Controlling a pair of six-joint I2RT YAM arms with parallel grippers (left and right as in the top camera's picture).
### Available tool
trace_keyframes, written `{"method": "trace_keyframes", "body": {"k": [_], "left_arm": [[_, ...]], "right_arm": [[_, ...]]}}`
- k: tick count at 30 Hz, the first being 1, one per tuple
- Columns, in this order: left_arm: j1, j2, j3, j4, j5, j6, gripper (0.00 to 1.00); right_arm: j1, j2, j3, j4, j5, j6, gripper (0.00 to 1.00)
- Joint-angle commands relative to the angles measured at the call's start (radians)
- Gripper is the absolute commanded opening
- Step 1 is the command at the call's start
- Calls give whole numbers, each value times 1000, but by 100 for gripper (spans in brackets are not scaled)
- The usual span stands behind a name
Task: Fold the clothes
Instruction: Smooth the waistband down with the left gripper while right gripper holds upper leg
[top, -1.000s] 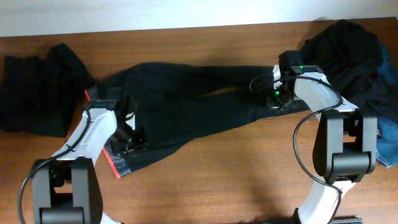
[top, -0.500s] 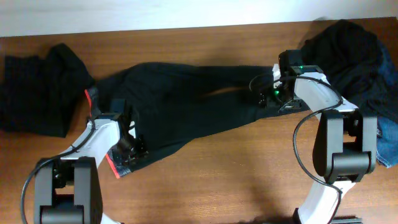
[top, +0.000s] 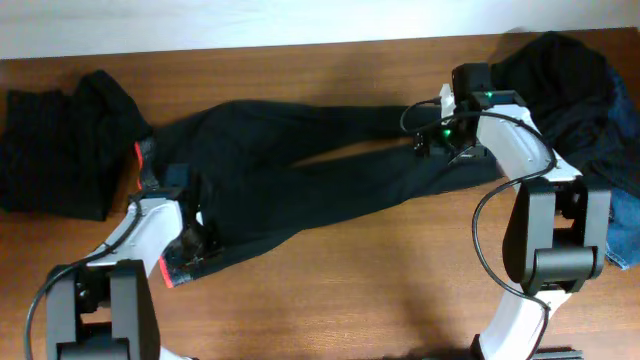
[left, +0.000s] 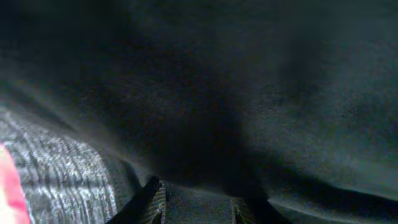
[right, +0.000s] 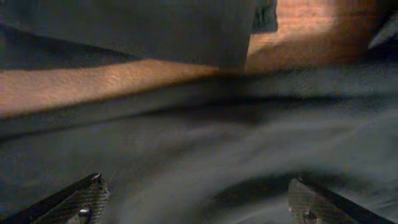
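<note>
Wooden table (top: 350, 290): black trousers (top: 300, 170) sprawl mid-frame, looks like 0 folds done. Left gripper (top: 195, 238) is part open at the waist, right gripper (top: 425, 145) is wide open, and the upper-right pile (top: 560, 80) is untouched.

Right gripper (right: 199, 196) jaws parted, trousers (top: 300, 175) released.

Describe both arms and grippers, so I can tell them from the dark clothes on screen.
Both the left arm and right arm have white shells with black joints. A thin black cable loops beside the right arm, and green lights glow near its wrist. The right gripper has dark, weave-textured fingers; the left gripper looks black.
</note>
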Motion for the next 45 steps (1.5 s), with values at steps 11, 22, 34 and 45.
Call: {"method": "trace_keyframes", "body": {"k": [11,22,34,45], "left_arm": [[222,43,-56,2,-254,-12,45],[257,43,-55,3,-242,-10,96],[228,18,108,-2,11,97,99],[40,-56,285,133,2,158,99]], "right_arm": [[5,5,21,48,-11,0,100],[5,5,21,121,-12,0,99],[5,6,91,122,-42,-52,98],[5,89,227,54,-46,-85,97]]}}
